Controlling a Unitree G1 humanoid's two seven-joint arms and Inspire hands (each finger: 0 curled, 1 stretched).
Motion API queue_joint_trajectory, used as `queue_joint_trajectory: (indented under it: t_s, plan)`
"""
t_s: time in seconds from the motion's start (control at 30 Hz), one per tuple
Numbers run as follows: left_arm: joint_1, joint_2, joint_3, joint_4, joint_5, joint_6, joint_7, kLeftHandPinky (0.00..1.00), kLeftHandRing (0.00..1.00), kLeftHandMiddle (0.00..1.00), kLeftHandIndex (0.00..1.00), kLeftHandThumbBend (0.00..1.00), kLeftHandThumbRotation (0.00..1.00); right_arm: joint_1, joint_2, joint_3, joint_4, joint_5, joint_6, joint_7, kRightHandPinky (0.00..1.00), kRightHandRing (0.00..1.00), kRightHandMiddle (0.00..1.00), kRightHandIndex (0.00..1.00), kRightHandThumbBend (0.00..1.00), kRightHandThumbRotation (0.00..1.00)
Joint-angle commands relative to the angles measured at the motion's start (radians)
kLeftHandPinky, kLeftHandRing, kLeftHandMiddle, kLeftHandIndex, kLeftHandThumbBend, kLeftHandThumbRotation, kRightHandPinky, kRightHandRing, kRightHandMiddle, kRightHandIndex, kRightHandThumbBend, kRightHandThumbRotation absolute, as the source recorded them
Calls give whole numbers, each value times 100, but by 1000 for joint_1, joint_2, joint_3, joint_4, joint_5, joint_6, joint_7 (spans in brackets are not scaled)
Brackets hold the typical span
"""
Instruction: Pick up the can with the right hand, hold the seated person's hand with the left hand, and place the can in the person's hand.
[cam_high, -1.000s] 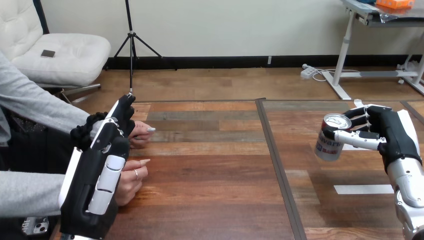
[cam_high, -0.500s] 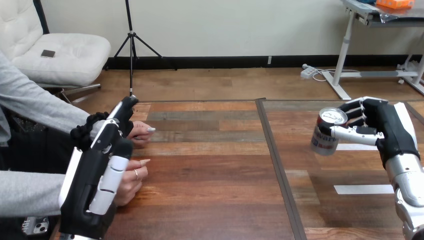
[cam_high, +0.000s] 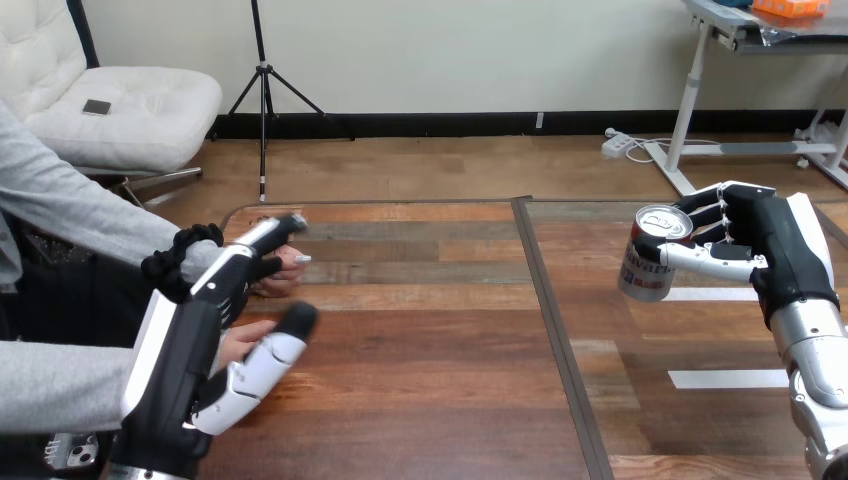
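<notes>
My right hand (cam_high: 775, 255) is at the right side, lifted above the table, with fingers and thumb curled round a silver can (cam_high: 652, 255) that hangs upright in the air. At the left, my left hand (cam_high: 195, 355) is open, its fingers spread and pointing right, covering most of the person's nearer hand (cam_high: 232, 343). I see no finger curled round that hand. The person's farther hand (cam_high: 280, 271) rests on the table just beyond my left fingertips.
The wooden table (cam_high: 420, 340) has a dark seam (cam_high: 560, 340) running front to back between my two hands. A white tape strip (cam_high: 727, 379) lies on the table below my right hand. A phone (cam_high: 68, 450) sits at the lower left edge.
My left hand has closed slightly, with fingers and thumb over the person's nearer hand. My right hand has lifted the can slightly higher and a little leftward.
</notes>
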Motion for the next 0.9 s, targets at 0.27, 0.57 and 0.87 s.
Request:
queue_joint_trajectory:
  t_s: [0.27, 0.57, 0.87]
  plan:
    - [-94, 130, 51, -48, 240, 30, 100, 57, 76, 78, 75, 98, 65, -83, -4, -12, -70, 25, -44, 20, 34, 37, 42, 45, 71, 0]
    - [-94, 207, 55, -133, 381, 151, 104, 62, 82, 85, 84, 100, 63, -83, -3, -11, -70, 24, -53, 21, 34, 37, 42, 45, 71, 0]
    - [-115, 283, 48, -167, 470, 209, 105, 65, 87, 91, 87, 100, 64, -85, -3, -10, -69, 22, -47, 20, 34, 37, 42, 45, 71, 0]
